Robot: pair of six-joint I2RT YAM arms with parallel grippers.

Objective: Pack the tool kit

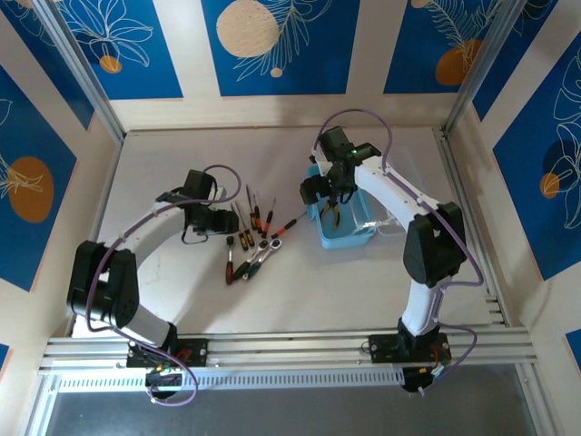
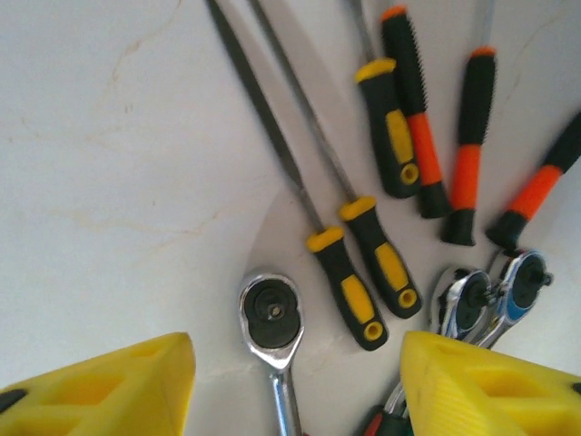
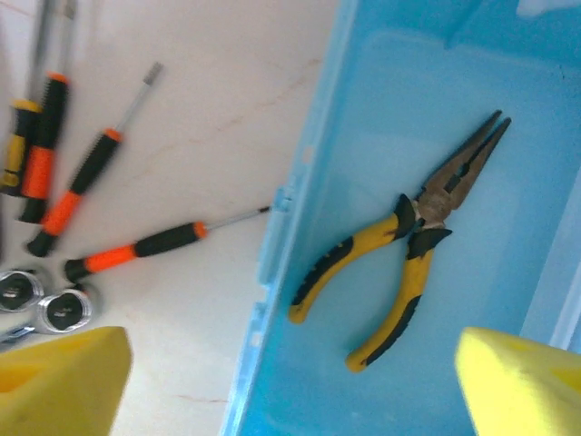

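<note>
Hovering over the light-blue case (image 3: 363,109), the right gripper (image 3: 290,386) stands spread and empty, pliers (image 3: 422,222) lying flat inside. The left gripper (image 2: 295,391), spread too, brackets a ratchet wrench (image 2: 272,318) beside the screwdrivers (image 2: 349,291) on the table (image 2: 118,163), lined up to grab it, I'd say.

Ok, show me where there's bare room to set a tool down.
Bare: case floor around the pliers; table on the near side of the ratchets; the far strip by the back wall. Crowded: screwdrivers and ratchets bunched left of the case.

Bright even light w/ soft shadows on table (image 1: 345,291); wrist views slightly soft, near yellow fingers (image 2: 109,391) blurred
</note>
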